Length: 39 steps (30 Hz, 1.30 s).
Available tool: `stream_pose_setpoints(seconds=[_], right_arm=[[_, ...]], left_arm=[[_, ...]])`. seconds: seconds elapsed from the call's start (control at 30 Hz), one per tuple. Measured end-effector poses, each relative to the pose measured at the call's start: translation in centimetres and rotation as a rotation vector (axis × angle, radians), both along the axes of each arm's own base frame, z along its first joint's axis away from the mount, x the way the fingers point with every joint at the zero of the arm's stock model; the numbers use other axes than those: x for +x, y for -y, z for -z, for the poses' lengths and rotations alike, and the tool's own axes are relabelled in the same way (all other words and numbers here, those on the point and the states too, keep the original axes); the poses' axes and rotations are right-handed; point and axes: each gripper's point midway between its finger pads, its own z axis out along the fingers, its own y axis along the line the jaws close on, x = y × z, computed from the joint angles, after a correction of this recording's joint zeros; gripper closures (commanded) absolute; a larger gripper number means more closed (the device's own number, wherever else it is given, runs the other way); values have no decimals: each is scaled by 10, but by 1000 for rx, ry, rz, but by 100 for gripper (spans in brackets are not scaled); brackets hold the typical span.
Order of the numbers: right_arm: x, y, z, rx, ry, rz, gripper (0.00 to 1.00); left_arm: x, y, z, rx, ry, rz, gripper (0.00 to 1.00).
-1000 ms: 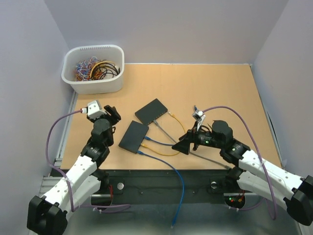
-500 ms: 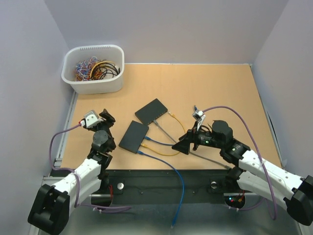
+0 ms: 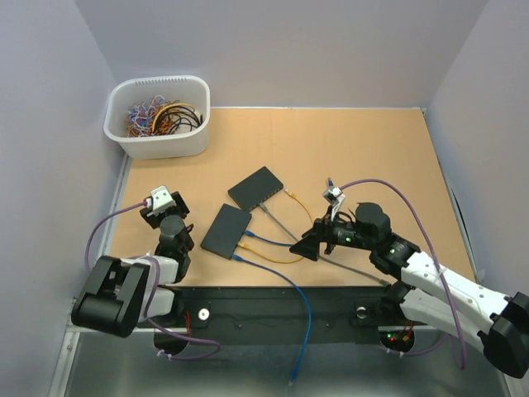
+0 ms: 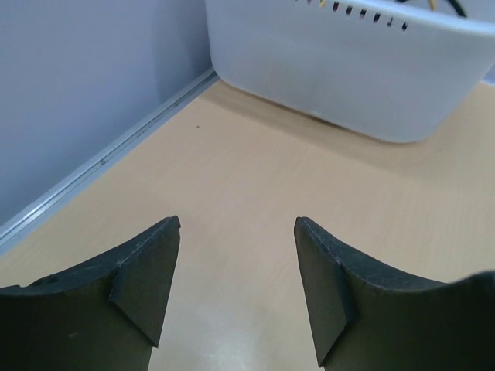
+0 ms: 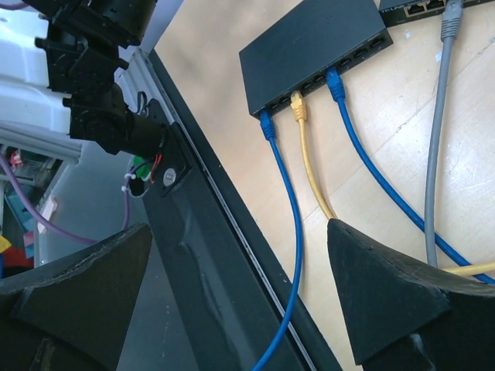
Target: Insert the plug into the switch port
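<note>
Both grippers are empty. The left gripper [image 4: 236, 226] sits low on the left side of the table [image 3: 364, 157], its two fingers spread fairly wide with only bare wood between them. It points toward the white basket [image 4: 363, 69] of tangled cables in the upper left corner. From overhead, the left arm is folded back on itself in the lower left corner.

The right gripper [image 3: 311, 245] hangs a little right of centre, its fingers spread as wide as they go with nothing between them. It is aimed toward the lower switch [image 3: 226, 231]. In its wrist view that switch lies at the upper middle with three plugs seated in ports along its edge: a blue plug [image 5: 267, 124], a yellow plug [image 5: 298, 106] and a second blue plug [image 5: 334, 79].

A grey cable [image 5: 439, 131] runs down the right of that frame from the upper switch [image 3: 255, 188], which sits just above and right of the lower one. The yellow cable [image 5: 312, 171] loops rightward, and overhead its far end lies just beside the upper switch's right corner. Whether it sits in a port I cannot tell
</note>
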Motion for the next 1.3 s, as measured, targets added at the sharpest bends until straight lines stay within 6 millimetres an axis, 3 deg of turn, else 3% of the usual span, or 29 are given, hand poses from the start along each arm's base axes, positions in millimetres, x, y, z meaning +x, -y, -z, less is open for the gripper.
stream_pose_setpoints(seconds=[0.27,0.37,0.5,0.7,1.03,1.07,1.3], right_arm=[[1,-1,6,-15,-17,0,0],[1,-1,8,-20,-21,0,0],[2,-1,9,-25,-18,-2,0],[3,-2,18,-45,-37,-3,0],[6,-4,24,-58,-42,-1,0],[7,-4,23,-56,-40,-1,0],[9,-9,18,-32,-10,-8,0]], left_arm=[[12,2,59,134,-261,93,26],[17,8,59,137,-257,141,21],[23,12,69,156,-299,169,22],[38,15,53,147,-245,178,20],[39,17,53,146,-242,187,23],[39,16,53,146,-242,187,2],[40,16,52,144,-239,187,1]])
